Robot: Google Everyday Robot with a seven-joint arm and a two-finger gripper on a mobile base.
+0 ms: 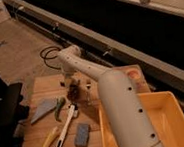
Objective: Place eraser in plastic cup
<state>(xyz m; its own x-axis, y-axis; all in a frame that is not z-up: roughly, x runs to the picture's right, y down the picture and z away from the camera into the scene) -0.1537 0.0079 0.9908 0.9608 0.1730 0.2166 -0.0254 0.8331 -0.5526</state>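
My pincer [73, 89] hovers low over the wooden table [46, 86], a white-handled brush [66, 125] near it; apart or together, I cannot tell.

We saw the wooden table [44, 89] carrying a yellow tray [168, 124], a blue-grey block [82, 135], a grey wedge [43, 110] and an orange dish [132, 74], the gripper [73, 92] hanging above its far end.

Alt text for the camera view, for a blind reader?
White robot arm reaches over a wooden table, its gripper low near the table's far edge. A blue-grey block and a white-handled brush lie beside a yellow tray.
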